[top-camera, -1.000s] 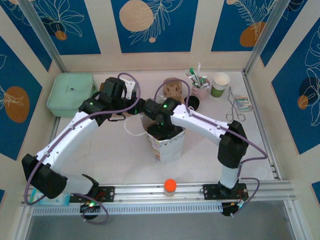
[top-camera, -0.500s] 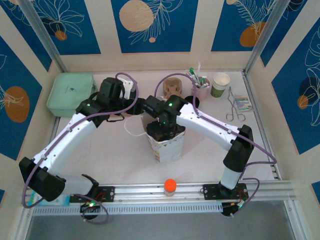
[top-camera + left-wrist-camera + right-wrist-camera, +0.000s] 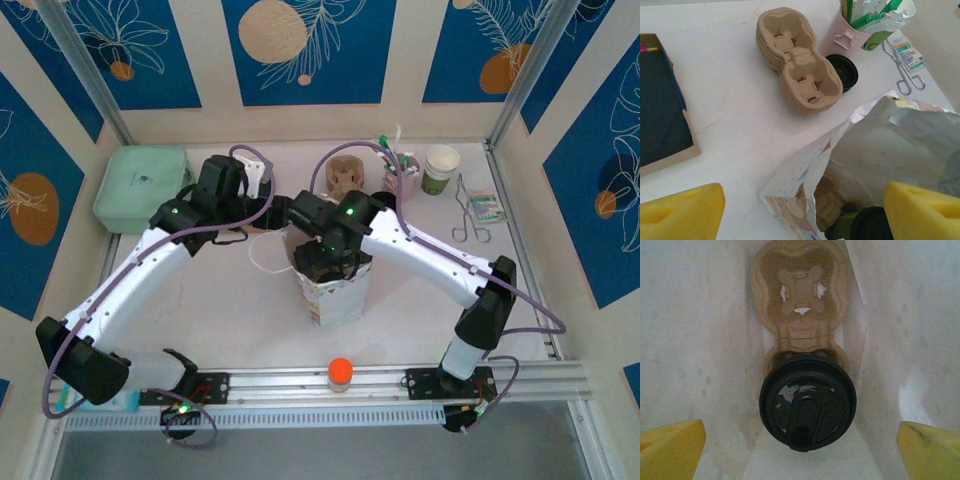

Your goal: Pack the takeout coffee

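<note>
Late in the packing, at a guess: placement looks done, withdrawal already begun. Inside the white printed paper bag (image 3: 335,300) standing mid-tabletop (image 3: 240,320): a small dark greenish takeout coffee cup with round black lid (image 3: 807,402), upright, seated in one pocket of a brown moulded-pulp cup carrier (image 3: 800,305) at the bag bottom. Other pocket empty.

Directly above the lid, down in the bag mouth: right gripper (image 3: 800,452), yellow fingers (image 3: 670,450) spread wide, clear of cup and lid, nothing held. At the bag's left rim: left gripper (image 3: 800,215), fingers likewise well apart, nothing clamped between. Cannot tell whether touching the rim.

On the far side of the bag: a stack of empty brown pulp carriers (image 3: 800,70), a loose black lid (image 3: 842,72), a pink mug of sachets (image 3: 837,35).

Next, probably: lift right gripper straight up out of the bag, keeping off the lid and the thin bag walls so as not to tip the cup or drag the bag. Afterwards maybe close the bag top, likely using both grippers at the rim.
</note>
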You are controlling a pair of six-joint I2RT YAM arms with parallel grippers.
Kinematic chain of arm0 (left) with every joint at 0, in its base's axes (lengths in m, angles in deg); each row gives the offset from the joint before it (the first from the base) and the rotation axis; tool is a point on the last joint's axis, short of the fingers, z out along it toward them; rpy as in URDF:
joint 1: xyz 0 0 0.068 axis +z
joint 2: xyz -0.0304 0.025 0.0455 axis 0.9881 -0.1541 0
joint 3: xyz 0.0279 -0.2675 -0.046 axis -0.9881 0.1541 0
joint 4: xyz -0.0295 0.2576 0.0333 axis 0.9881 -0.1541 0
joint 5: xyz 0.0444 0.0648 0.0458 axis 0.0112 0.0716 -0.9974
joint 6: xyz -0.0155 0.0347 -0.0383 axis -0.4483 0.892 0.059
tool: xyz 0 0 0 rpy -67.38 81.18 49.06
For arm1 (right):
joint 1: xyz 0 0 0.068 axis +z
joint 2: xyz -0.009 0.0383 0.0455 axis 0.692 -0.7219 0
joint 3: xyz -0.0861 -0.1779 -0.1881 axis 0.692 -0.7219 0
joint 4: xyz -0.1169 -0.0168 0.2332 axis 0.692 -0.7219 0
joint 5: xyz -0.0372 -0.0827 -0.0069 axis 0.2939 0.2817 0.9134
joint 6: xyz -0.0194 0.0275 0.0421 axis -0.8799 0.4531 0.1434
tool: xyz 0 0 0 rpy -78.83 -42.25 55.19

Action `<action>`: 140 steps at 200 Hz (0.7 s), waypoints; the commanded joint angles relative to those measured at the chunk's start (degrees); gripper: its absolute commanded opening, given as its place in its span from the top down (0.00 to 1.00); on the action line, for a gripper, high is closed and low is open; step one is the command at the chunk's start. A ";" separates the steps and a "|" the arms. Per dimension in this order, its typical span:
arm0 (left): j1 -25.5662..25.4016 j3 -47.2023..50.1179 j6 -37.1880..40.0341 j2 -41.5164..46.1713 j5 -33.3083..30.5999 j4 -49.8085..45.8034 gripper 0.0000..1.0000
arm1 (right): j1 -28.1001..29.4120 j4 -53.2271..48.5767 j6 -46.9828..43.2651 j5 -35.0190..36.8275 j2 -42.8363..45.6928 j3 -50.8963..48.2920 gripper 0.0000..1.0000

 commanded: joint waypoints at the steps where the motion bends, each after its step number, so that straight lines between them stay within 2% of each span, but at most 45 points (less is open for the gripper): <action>1: -0.57 -0.68 -0.11 1.69 -0.61 -0.38 0.17 | 0.63 -0.40 0.76 1.08 2.27 2.19 0.01; 140: -0.84 -0.86 -0.38 2.35 -0.61 -0.53 0.15 | 1.07 -0.06 0.31 2.29 5.32 2.89 0.01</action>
